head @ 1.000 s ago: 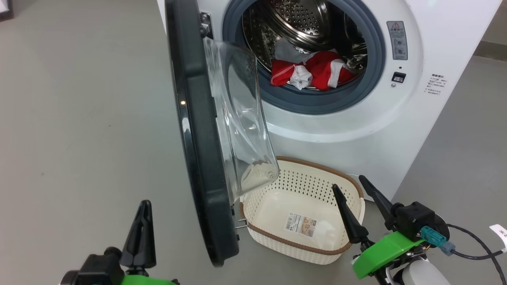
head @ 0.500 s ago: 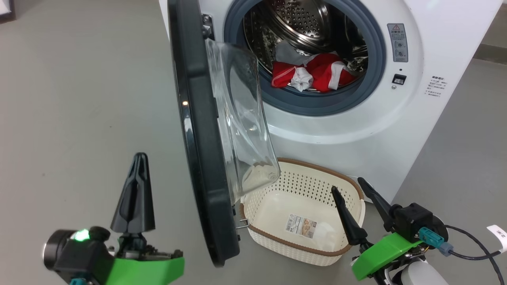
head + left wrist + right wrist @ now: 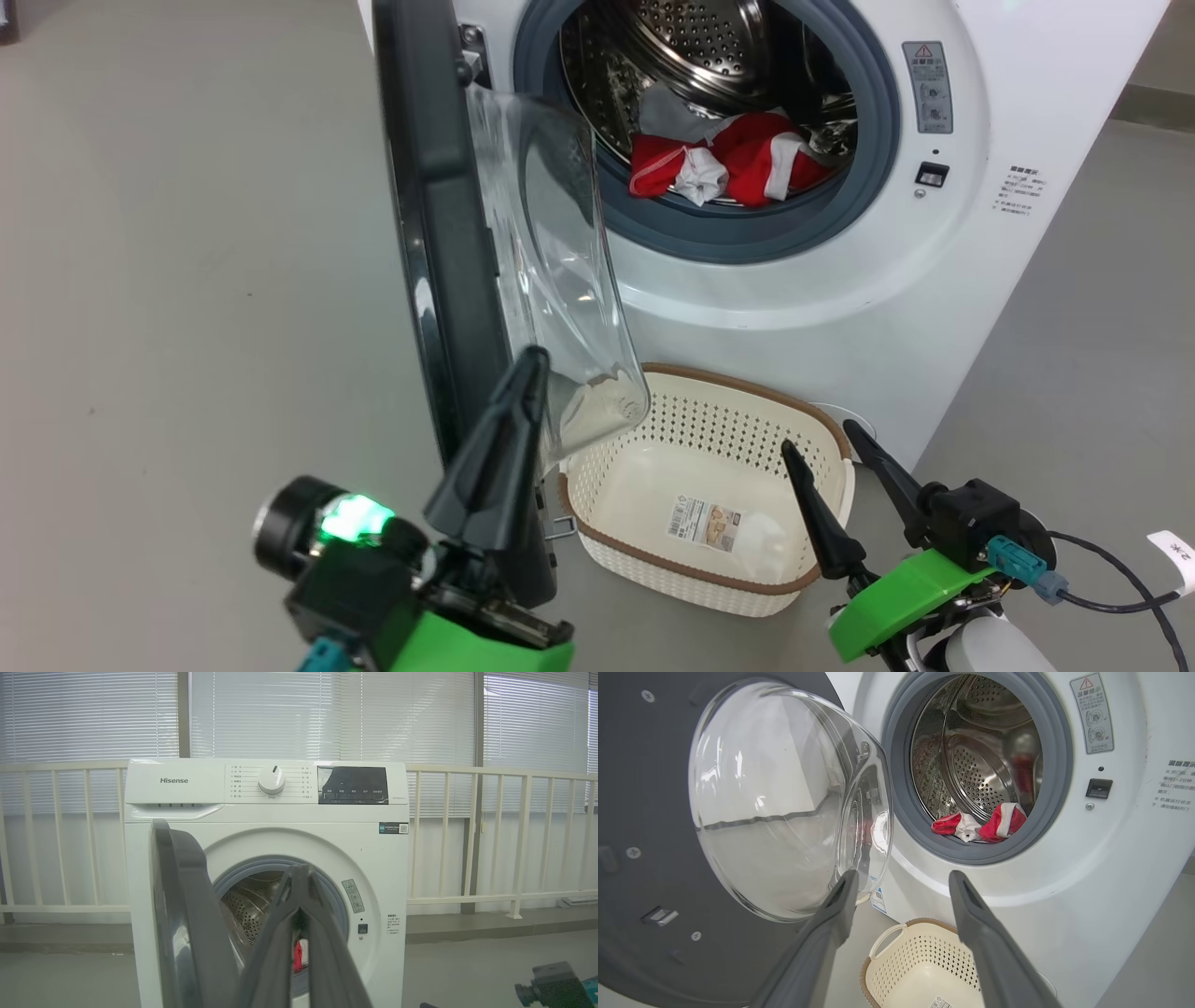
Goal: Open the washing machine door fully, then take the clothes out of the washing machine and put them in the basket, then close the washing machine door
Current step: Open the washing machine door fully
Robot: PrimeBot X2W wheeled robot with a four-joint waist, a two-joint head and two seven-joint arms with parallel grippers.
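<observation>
though the white front-loading washing machine (image 3: 840, 308) gapes, its black-rimmed round glass door (image 3: 439, 233) overhangs the cream perforated plastic basket (image 3: 709, 425); red-and-white clothes (image 3: 756, 159) lie in the drum. left fingers (image 3: 504, 448), together, may slip off the rim; right fingers (image 3: 823, 523) apart.

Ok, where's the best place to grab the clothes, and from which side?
Pinch the clothes by the raised red hump at the front of the drum. Come straight in through the opening with the open right gripper; the door blocks the left.
</observation>
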